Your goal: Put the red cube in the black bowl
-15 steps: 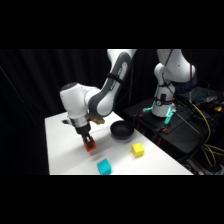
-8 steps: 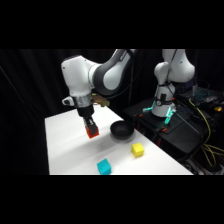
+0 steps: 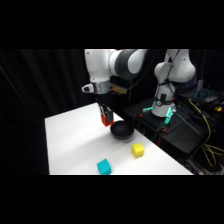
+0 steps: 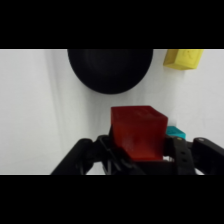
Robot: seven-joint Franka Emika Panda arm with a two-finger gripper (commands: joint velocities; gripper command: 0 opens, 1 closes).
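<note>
Beside black bowl (image 3: 121, 131), end effector (image 3: 106, 119) gripping red cube (image 4: 138, 132)

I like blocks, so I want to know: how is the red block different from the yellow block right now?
The red cube is held up off the table in the robot's hand; the yellow cube lies on the white table with nothing touching it. The red cube hangs beside the black bowl; the yellow cube sits on its near side. One is red, the other yellow. Both are small cubes, seemingly about the same size.
</note>
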